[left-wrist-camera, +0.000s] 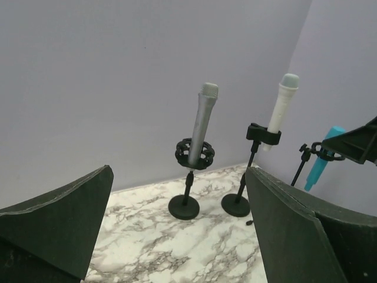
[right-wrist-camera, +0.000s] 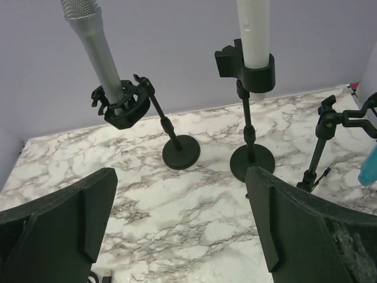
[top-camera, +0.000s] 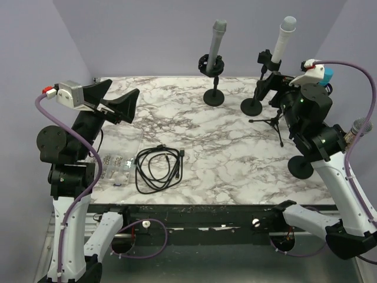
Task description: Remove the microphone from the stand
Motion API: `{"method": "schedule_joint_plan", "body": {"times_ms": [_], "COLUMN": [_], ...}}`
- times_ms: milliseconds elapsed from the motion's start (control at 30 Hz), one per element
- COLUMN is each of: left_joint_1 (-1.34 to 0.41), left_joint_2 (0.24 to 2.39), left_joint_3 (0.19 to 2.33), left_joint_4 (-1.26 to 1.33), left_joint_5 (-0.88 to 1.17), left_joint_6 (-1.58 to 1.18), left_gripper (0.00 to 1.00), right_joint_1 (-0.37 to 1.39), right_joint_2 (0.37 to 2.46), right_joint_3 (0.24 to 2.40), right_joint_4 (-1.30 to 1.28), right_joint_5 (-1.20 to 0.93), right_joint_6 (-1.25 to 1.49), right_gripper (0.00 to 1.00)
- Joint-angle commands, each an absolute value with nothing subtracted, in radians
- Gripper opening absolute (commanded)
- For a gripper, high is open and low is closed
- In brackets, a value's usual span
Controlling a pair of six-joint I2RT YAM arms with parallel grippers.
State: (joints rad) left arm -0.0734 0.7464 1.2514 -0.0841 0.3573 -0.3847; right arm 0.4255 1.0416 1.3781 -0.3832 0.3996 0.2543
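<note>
A grey microphone (top-camera: 215,41) stands in a black ring mount on a round-base stand (top-camera: 214,97) at the back. A white microphone (top-camera: 281,40) sits in a clip on a second round-base stand (top-camera: 252,106). A blue microphone (top-camera: 327,75) hangs on a small tripod (top-camera: 272,121). My right gripper (top-camera: 274,88) is open and empty, just in front of the white microphone's stand. My left gripper (top-camera: 121,103) is open and empty, raised at the left. The right wrist view shows the grey microphone (right-wrist-camera: 97,56) and the white one (right-wrist-camera: 253,29) beyond the open gripper (right-wrist-camera: 182,230). The left wrist view shows the grey (left-wrist-camera: 200,127) and white (left-wrist-camera: 280,109) microphones beyond its open gripper (left-wrist-camera: 179,236).
A coiled black cable (top-camera: 158,168) and a clear plastic box (top-camera: 118,168) lie at the front left of the marble table (top-camera: 224,153). A fourth microphone (top-camera: 360,127) leans at the right edge above a round base (top-camera: 301,168).
</note>
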Motion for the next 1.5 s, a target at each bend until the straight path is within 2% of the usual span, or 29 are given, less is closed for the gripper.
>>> {"method": "schedule_joint_plan", "body": {"times_ms": [0,367,567,767,1133,1467], "left_joint_1": [-0.067,-0.069,-0.071,-0.072,-0.114,-0.13], "left_joint_2": [0.759,0.8,0.833,0.862,0.86,0.868], "left_joint_3": [1.21,1.098,1.082,1.072,1.062,1.059], "left_joint_4": [-0.041,-0.005,-0.005,0.038,0.063,0.061], "left_joint_5": [0.433,0.523,0.549,0.611,0.643,0.635], "left_joint_6": [-0.39,-0.419,-0.405,-0.426,-0.433,-0.434], "left_gripper": [0.99,0.98,0.99,0.99,0.99,0.99], "right_joint_1": [0.429,0.428,0.429,0.428,0.429,0.429], "right_joint_2": [1.081,1.245,1.387,1.577,1.808,1.939], "right_joint_3": [1.411,1.407,1.423,1.539,1.746,1.879], "right_joint_4": [-0.383,-0.267,-0.097,0.051,0.155,0.186], "right_joint_5": [0.412,0.233,0.127,0.059,0.066,0.092], "right_joint_6": [0.275,0.318,0.349,0.326,0.276,0.252], "right_gripper": [1.0,1.0,1.0,1.0,0.87,0.7]}}
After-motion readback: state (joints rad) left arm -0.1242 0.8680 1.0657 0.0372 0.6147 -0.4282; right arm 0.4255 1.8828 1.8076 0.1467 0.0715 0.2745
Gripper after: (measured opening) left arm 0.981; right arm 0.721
